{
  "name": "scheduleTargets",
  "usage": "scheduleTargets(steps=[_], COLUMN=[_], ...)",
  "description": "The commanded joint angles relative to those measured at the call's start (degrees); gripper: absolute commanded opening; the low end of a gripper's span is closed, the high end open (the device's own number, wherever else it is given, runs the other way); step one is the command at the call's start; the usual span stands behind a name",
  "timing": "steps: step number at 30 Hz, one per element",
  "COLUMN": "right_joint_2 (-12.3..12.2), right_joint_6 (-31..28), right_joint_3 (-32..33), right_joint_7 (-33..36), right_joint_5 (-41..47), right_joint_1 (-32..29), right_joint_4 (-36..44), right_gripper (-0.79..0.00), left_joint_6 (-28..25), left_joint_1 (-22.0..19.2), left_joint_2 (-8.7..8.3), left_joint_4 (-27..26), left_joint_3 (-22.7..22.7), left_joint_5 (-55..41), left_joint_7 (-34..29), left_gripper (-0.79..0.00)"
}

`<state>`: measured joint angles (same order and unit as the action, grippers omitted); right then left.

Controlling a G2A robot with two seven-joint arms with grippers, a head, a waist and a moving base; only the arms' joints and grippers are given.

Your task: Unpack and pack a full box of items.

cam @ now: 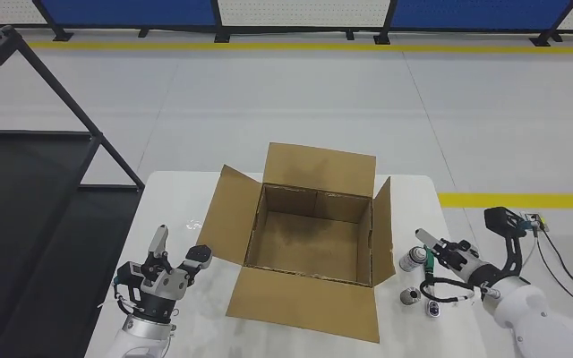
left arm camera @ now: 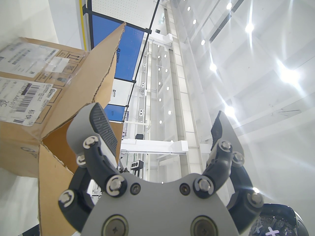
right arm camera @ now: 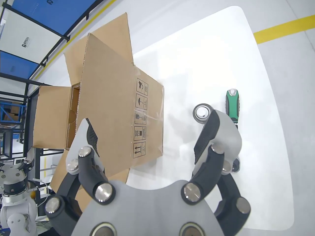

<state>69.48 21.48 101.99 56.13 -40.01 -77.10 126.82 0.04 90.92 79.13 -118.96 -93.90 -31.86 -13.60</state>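
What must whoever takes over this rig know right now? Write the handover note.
Left hand: open, empty, by the left side of the box.
Right hand: open, empty, above the table to the right of the box.
Box: mid-table, flaps open, nothing visible inside.
Can and green-handled tool: on the table right of the box, near the right hand.
Done: unpacking, by the look of it.
Left: put the items back in the box.
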Motion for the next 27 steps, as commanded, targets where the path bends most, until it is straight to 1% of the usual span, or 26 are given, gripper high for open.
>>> scheduleTargets(steps=[1, 8, 10, 13, 18, 23, 27], right_joint_2=[0.0, 0.0, 0.0, -0.2, -0.6, -1.1, -1.4], right_joint_6=[0.1, 0.1, -1.5, -3.4, -4.5, -5.0, -1.9], right_joint_3=[0.0, 0.0, -0.8, -1.5, -3.8, -8.3, -12.2], right_joint_7=[0.0, 0.0, -0.6, -1.0, 1.5, 4.8, 7.2], right_joint_5=[0.0, 0.0, -0.2, -0.2, -2.9, -9.0, -17.5], right_joint_1=[0.0, 0.0, -0.5, -0.9, -1.0, 0.6, 2.9], right_joint_4=[0.0, 0.0, -0.2, 1.7, 5.7, 6.9, 5.8], right_gripper=[0.000, 0.000, 0.000, 0.000, 0.000, 0.000, 0.000], left_joint_6=[0.0, 0.0, 0.0, 0.0, 0.0, 0.0, 0.0], left_joint_1=[0.0, 0.0, 0.0, 0.0, 0.0, 0.0, 0.0], left_joint_2=[0.00, 0.00, 0.00, 0.00, 0.00, 0.00, 0.00], left_joint_4=[0.0, 0.0, 0.0, 0.0, 0.0, 0.0, 0.0], left_joint_3=[0.0, 0.0, 0.0, 0.0, 0.0, 0.0, 0.0], left_joint_5=[0.0, 0.0, 0.0, 0.0, 0.0, 0.0, 0.0], left_joint_7=[0.0, 0.0, 0.0, 0.0, 0.0, 0.0, 0.0], left_gripper=[0.000, 0.000, 0.000, 0.000, 0.000, 0.000, 0.000])
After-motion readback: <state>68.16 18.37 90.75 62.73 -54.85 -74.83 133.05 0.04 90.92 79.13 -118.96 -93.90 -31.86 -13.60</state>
